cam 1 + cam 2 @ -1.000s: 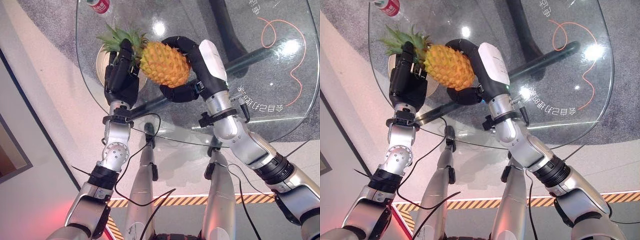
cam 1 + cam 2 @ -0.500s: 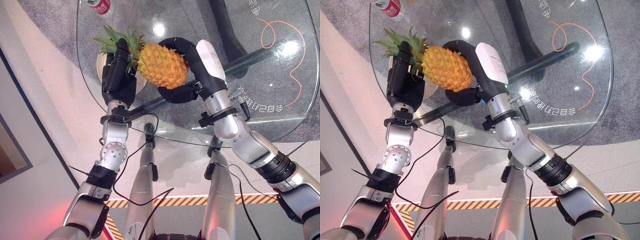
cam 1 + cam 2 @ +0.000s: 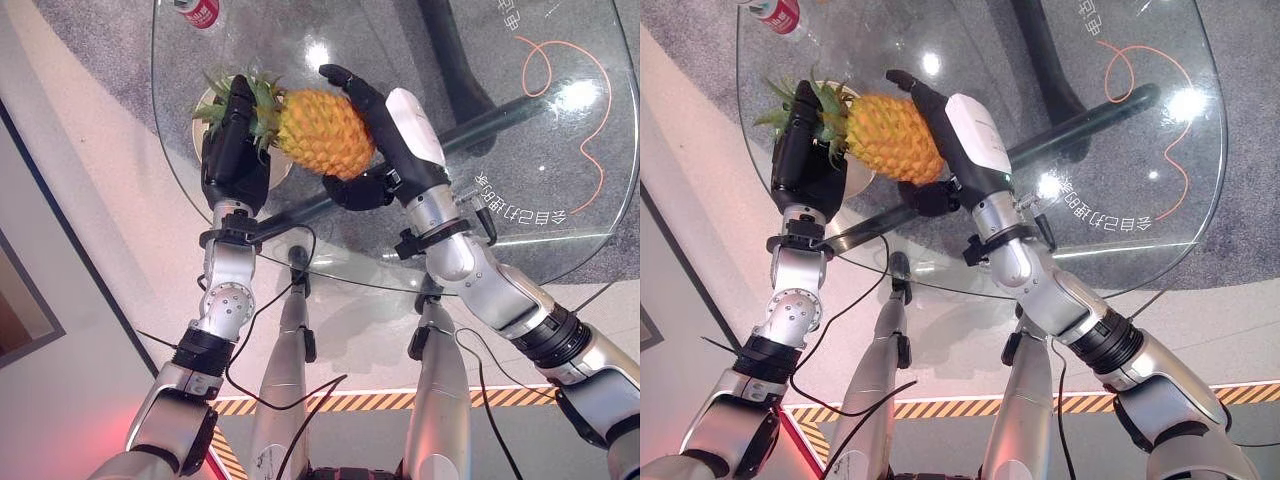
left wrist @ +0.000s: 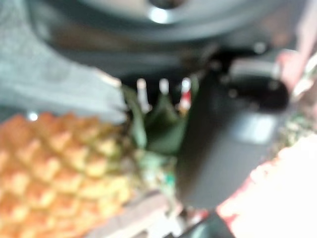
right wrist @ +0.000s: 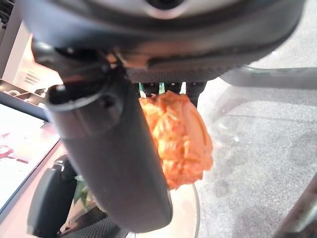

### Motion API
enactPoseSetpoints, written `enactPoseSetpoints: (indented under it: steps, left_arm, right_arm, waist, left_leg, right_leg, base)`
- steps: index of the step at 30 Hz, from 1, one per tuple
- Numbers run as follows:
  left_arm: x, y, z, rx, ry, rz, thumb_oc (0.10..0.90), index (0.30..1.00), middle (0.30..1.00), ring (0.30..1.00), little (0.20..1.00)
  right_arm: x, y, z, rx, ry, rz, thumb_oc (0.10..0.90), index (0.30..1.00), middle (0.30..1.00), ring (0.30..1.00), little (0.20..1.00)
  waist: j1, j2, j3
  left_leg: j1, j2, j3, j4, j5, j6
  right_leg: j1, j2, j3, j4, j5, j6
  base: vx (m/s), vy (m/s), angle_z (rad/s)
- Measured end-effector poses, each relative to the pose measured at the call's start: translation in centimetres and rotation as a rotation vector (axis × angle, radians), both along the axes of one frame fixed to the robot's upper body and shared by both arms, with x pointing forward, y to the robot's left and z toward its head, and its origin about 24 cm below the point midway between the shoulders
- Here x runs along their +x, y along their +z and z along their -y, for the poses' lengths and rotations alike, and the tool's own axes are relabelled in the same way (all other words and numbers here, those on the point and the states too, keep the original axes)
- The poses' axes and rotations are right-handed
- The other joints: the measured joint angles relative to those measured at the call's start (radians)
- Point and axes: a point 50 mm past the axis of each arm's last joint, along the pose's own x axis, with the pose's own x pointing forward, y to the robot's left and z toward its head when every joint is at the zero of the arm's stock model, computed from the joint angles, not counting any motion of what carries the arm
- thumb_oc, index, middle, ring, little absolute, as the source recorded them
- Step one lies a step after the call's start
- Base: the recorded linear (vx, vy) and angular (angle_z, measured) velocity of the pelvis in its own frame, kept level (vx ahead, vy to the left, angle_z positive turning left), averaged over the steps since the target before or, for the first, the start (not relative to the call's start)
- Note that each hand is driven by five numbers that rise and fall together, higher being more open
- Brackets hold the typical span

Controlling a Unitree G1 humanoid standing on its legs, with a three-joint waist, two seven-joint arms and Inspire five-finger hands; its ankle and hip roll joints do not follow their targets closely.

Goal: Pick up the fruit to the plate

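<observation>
Both hands cradle the pineapple (image 3: 322,133) over the plate (image 3: 203,110): the left robot hand (image 3: 232,150) curled at the crown, the right robot hand (image 3: 385,125) straight-fingered along its side. Better to lower it level and release together, I'd say.

Scene bright, evenly lit from overhead. Round white glare spots on glass bench (image 3: 560,200), strongest near right rim and beside pineapple (image 3: 325,130). Bench top shows dark bars below. Head views sharp throughout. Left wrist view heavily blurred: pineapple skin and green crown soft, pale area at one corner blown out. Right wrist view: near hand (image 5: 109,148) out of focus, fruit behind clearer.
</observation>
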Motion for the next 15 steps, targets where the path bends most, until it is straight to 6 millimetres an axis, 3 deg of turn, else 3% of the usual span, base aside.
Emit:
enactPoseSetpoints:
  steps: [15]
  left_arm:
    - [-0.06,0.29,0.00,-0.026,0.019,0.023,0.100,0.300,0.300,0.300,0.200]
  right_arm:
    - [-0.15,-0.16,-0.51,0.030,0.010,0.004,0.800,0.900,0.900,0.900,0.900]
  waist:
    - [-0.018,0.000,0.000]
  left_leg:
    - [0.001,0.002,0.001,-0.001,0.000,0.001]
  right_leg:
    - [0.000,0.000,0.001,-0.002,0.000,0.000]
  base:
    - [0.00,0.000,0.00]
